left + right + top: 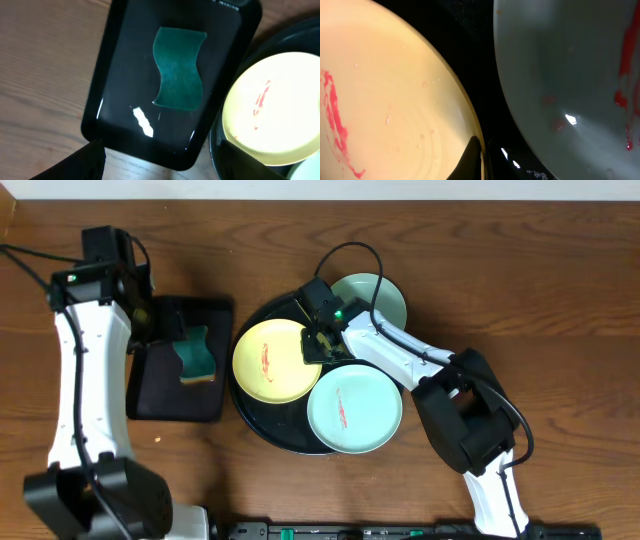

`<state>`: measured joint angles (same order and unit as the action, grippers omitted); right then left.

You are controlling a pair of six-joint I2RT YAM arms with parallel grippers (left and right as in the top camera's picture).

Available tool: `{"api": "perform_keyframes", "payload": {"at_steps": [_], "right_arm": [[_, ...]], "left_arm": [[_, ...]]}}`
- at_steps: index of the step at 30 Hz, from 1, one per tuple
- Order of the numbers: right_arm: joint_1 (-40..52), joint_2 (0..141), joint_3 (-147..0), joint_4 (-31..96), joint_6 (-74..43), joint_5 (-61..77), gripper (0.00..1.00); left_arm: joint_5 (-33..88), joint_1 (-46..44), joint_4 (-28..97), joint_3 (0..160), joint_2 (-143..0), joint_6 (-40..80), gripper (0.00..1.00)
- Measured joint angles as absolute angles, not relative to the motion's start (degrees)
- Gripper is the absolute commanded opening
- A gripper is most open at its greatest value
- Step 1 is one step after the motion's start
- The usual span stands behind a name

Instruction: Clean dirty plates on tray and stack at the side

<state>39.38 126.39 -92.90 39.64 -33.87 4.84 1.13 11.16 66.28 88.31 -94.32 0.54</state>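
Right hand (318, 340) pinches the rim of the round yellow plastic plate (268, 362) on the large round black tray (262, 430), probably steadying it for wiping; left hand (150, 318) hovers spread near the wavy green sponge (197, 355).

From overhead I get even, soft light across the table (330, 220), and the picture is sharp edge to edge. On my left wrist camera the yellow plate (280, 110) is washed out almost to white. A white glare patch sits on the glossy small tray (120, 60), and the sponge (179, 67) looks slightly soft. My right wrist view is too close. The turquoise plate (570, 65) is blurred and dim, with one small glint.
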Motion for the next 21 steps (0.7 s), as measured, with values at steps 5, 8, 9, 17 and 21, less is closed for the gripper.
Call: {"api": "perform_keyframes", "payload": {"at_steps": [5,8,9,17,21], "right_arm": [[39.4,126.4,-92.9,39.7,-33.6,4.8,0.01],[39.5,126.4,-92.9,39.7,-33.6,4.6,0.01],[39.5,126.4,-92.9,39.8,-33.6,4.5,0.01],[39.5,126.4,-92.9,39.8,-33.3,4.5,0.01],[39.5,126.4,-92.9,39.8,-33.2,4.5,0.01]], "left_arm": [[1.5,11.2,63.2,88.1,-100.7,-1.3,0.60],[3.6,11.2,61.0,87.8,-104.6,-2.7,0.59],[4.4,11.2,60.2,87.8,-106.1,-3.1,0.58],[6.5,11.2,59.3,87.7,-114.7,-4.6,0.46],[7.0,11.2,58.5,87.7,-118.2,-4.6,0.41]]}}
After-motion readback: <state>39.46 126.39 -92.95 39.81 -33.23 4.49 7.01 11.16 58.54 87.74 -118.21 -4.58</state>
